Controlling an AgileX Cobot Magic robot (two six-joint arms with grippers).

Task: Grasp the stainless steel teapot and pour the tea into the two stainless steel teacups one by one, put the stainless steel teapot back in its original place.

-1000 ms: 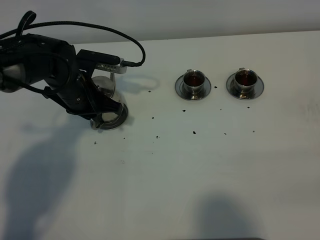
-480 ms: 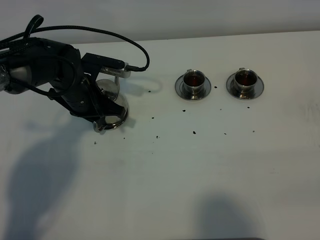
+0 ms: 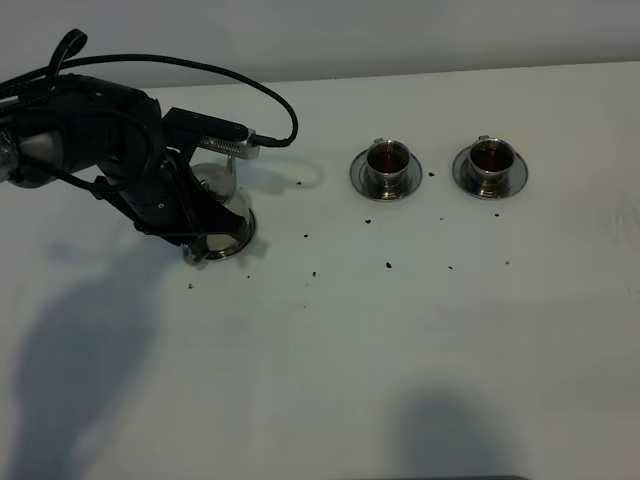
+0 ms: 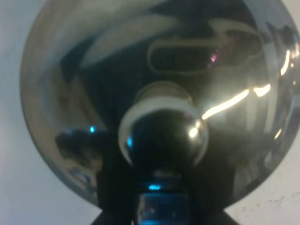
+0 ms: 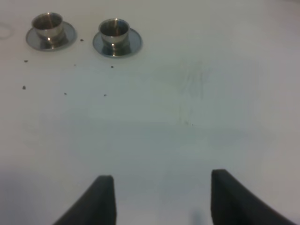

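The stainless steel teapot (image 3: 222, 188) stands at the table's left on its round steel coaster (image 3: 241, 240), mostly hidden under my left arm. My left gripper (image 3: 203, 228) is down at the pot's near side; its jaws are hidden. The left wrist view is filled by the pot's domed lid (image 4: 70, 93) and knob (image 4: 161, 136). Two stainless steel teacups (image 3: 387, 163) (image 3: 490, 162) sit on saucers to the right, each holding dark tea (image 3: 387, 156). In the right wrist view my right gripper (image 5: 159, 187) is open and empty, well short of the cups (image 5: 48, 23) (image 5: 114, 29).
Small dark specks (image 3: 388, 265) are scattered over the white table (image 3: 400, 350) between the teapot and the cups. A black cable (image 3: 250, 75) arcs over the left arm. The table's back edge runs behind the cups.
The left arm and the teapot have barely moved. Both cups have stayed in place.
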